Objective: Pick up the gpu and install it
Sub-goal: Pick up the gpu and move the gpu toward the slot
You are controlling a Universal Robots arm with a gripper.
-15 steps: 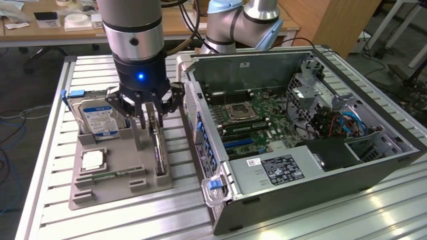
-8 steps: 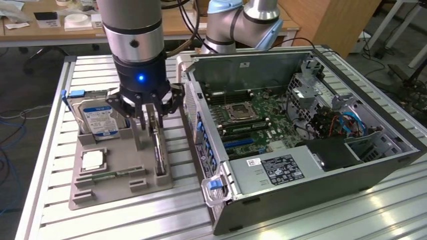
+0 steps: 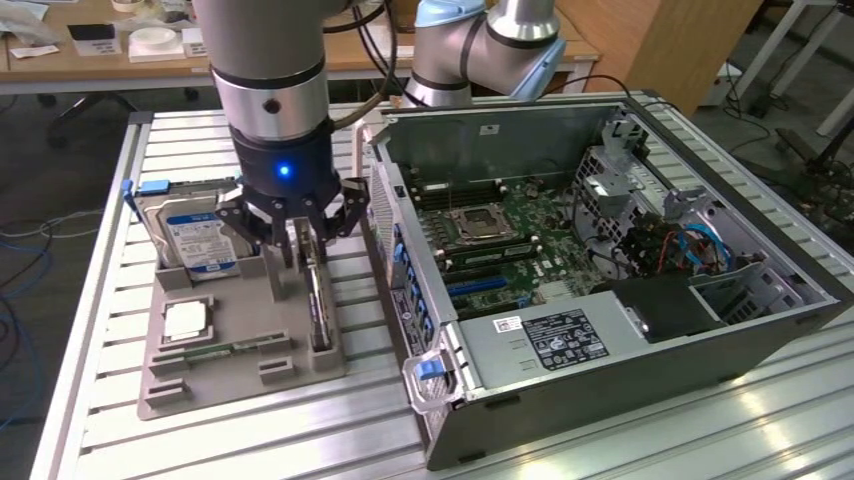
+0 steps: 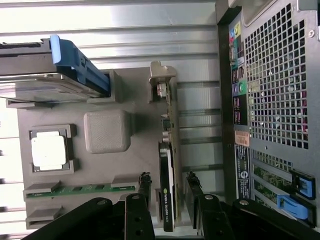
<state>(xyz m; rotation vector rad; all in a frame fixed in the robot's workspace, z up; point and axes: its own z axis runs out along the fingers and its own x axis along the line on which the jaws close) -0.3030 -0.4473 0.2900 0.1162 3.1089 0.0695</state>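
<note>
The gpu (image 3: 318, 305), standing on edge in the grey holder (image 3: 227, 370) at the exterior view's left of the computer case (image 3: 601, 350), sits between the gripper (image 3: 310, 240)'s open fingers; it looks light, stiff and fragile, best pinched across its flat faces.

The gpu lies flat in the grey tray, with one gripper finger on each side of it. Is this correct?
Not flat: the wrist view shows the gpu standing on its edge in the grey tray, with one gripper finger on each side of it.
</note>
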